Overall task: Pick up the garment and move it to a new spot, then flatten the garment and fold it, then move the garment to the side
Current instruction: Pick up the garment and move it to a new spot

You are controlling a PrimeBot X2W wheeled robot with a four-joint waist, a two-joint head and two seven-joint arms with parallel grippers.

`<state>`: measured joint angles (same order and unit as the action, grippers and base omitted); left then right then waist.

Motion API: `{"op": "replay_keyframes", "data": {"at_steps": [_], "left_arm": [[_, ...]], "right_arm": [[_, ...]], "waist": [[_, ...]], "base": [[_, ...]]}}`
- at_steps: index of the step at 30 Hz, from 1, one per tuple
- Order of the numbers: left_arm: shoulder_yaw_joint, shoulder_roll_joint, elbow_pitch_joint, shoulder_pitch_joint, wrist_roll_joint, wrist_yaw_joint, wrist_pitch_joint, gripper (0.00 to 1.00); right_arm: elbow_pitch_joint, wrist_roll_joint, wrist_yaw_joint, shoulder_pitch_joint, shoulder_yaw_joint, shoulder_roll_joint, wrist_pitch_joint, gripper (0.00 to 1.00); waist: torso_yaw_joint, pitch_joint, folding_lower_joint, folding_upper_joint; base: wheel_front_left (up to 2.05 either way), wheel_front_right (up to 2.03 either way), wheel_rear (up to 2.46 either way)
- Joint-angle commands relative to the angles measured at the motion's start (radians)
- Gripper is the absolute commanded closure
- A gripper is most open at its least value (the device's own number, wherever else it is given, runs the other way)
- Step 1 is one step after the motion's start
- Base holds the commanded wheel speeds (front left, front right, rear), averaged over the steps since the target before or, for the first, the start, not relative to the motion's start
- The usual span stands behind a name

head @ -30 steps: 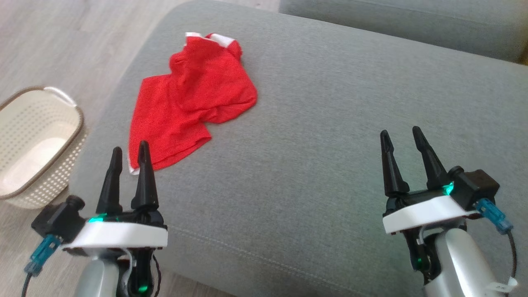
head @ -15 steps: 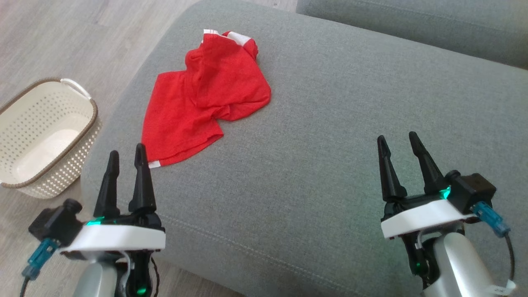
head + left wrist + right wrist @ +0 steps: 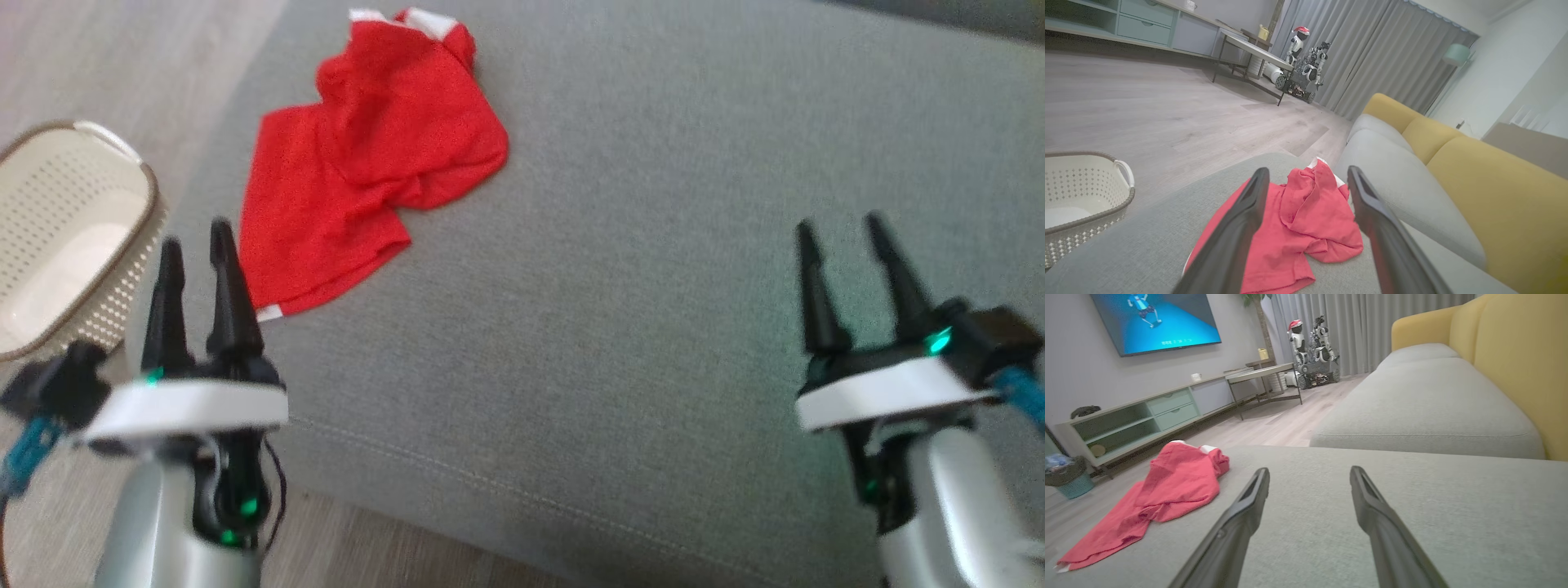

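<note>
We are looking at a crumpled red mesh garment with white trim (image 3: 359, 155), which is lying bunched on the far left part of the wide grey fabric sofa cushion (image 3: 653, 310), close to that cushion's left edge. Our left gripper (image 3: 196, 235) is hovering over the cushion's near left corner, its two dark fingers spread apart and gripping nothing. Our right gripper (image 3: 842, 224) is hovering over the cushion's near right part, likewise spread and empty. A cream perforated plastic basket with a brown rim (image 3: 57, 237) is standing on the floor just off the cushion's left edge.
</note>
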<state>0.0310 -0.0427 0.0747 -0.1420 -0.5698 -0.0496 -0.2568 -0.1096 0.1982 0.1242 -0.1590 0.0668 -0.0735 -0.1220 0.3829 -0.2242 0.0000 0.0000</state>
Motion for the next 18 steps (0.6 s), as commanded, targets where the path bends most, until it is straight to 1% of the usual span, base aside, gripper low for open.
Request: {"op": "replay_keyframes", "data": {"at_steps": [1, 4, 7, 10, 13, 18], "left_arm": [[-0.042, -0.008, 0.007, -0.075, 0.023, -0.015, -0.005, 0.00], [-0.041, -0.012, 0.095, -0.157, 0.045, -0.038, -0.005, 0.00], [-0.029, -0.046, 0.192, -0.255, 0.049, -0.051, 0.011, 0.00], [-0.020, -0.087, 0.280, -0.361, 0.046, -0.059, 0.055, 0.00], [-0.008, -0.121, 0.362, -0.459, 0.039, -0.066, 0.100, 0.00], [0.008, -0.158, 0.492, -0.604, 0.018, -0.073, 0.146, 0.00]], "right_arm": [[0.061, -0.019, 0.007, -0.049, 0.003, -0.012, 0.011, 0.00], [0.112, -0.039, 0.007, -0.070, -0.037, -0.021, 0.035, 0.00], [0.164, -0.057, 0.007, -0.091, -0.072, -0.028, 0.060, 0.00], [0.215, -0.071, 0.007, -0.108, -0.096, -0.031, 0.085, 0.00], [0.255, -0.079, 0.007, -0.121, -0.104, -0.034, 0.106, 0.00], [0.292, -0.084, 0.007, -0.135, -0.097, -0.035, 0.127, 0.00]], "waist": [[-0.025, -0.056, 0.0000, 0.0000], [-0.043, -0.106, 0.0000, 0.0000], [-0.060, -0.150, 0.0000, 0.0000], [-0.077, -0.187, 0.0000, 0.0000], [-0.094, -0.218, 0.0000, 0.0000], [-0.122, -0.263, 0.0000, 0.0000]], "base": [[0.00, 0.00, 0.00], [0.00, 0.00, 0.00], [0.00, 0.00, 0.00], [0.00, 0.00, 0.00], [0.00, 0.00, 0.00], [0.00, 0.00, 0.00]]}}
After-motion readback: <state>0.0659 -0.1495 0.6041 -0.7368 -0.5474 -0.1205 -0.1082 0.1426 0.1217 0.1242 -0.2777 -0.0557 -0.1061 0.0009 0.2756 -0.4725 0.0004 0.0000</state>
